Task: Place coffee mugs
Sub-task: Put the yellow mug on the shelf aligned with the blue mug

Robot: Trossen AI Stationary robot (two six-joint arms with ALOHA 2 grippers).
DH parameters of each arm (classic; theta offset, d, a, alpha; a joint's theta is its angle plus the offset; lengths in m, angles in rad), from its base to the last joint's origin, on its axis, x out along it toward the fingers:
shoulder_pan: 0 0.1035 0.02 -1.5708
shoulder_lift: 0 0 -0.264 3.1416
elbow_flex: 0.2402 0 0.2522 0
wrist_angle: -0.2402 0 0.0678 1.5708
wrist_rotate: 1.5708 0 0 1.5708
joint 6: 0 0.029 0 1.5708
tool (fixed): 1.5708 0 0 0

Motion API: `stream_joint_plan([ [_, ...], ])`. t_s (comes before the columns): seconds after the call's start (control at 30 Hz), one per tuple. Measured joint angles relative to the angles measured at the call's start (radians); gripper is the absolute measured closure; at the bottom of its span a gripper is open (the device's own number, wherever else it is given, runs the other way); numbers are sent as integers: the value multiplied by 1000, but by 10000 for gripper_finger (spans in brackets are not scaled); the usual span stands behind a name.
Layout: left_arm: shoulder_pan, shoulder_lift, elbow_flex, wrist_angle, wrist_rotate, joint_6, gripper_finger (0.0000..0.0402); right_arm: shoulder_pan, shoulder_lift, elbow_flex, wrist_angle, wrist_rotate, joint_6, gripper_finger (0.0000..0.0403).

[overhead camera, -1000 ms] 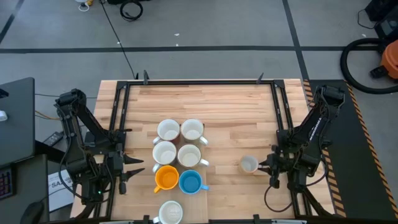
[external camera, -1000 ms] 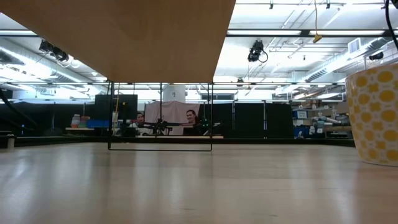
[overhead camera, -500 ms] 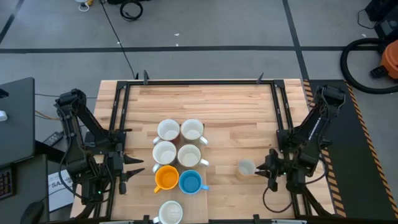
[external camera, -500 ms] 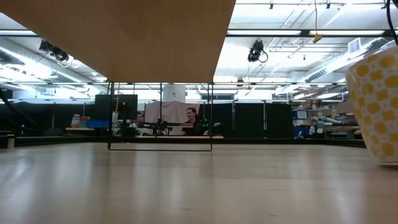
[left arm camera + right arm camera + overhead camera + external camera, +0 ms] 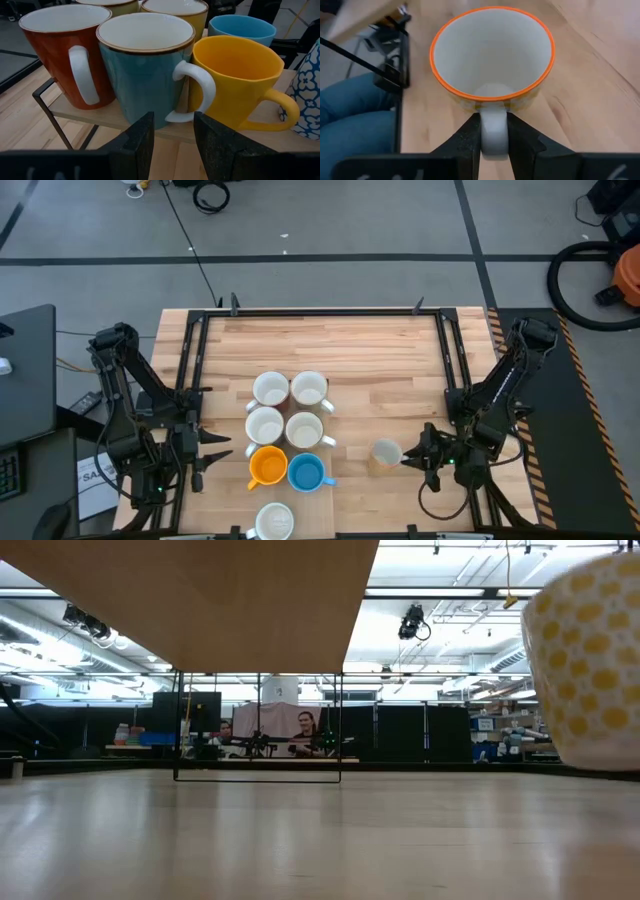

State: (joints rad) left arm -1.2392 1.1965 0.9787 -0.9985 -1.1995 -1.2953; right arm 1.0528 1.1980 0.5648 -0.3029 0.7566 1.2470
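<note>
I am holding the yellow patterned mug point(image 5: 492, 70) by its white handle point(image 5: 494, 134), which is sitting squarely between my right jaws point(image 5: 494, 145); they are closed down narrow on it, and the cup body is hanging just beyond their tips, mouth up. In the low view its base looks clear of the surface point(image 5: 350, 360), and it is tilting a little. The block of six mugs point(image 5: 288, 428) is standing well off beyond the cup, in line with my reach. My judgement: to do this carry well I am keeping the squeeze firm so the cup is not swinging on its handle, keeping it level, and setting it down beside the block without nudging a neighbour. My left jaws point(image 5: 172, 145) are waiting part open and empty, with a teal mug point(image 5: 145, 65) just ahead of them.
</note>
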Motion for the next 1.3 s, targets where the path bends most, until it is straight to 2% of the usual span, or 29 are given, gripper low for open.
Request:
stream_joint_plan([
  [0.57,0,0,0,0,0,0,257,-56,0,6,425,-44,-316,322],
  [0.7,0,0,0,1,0,0,257,-72,1,63,425,-46,-408,322],
  [1.0,0,0,0,1,0,0,257,-82,10,285,362,-48,-644,322],
  [1.3,0,0,0,2,0,0,257,-83,151,576,203,-48,-736,323],
])
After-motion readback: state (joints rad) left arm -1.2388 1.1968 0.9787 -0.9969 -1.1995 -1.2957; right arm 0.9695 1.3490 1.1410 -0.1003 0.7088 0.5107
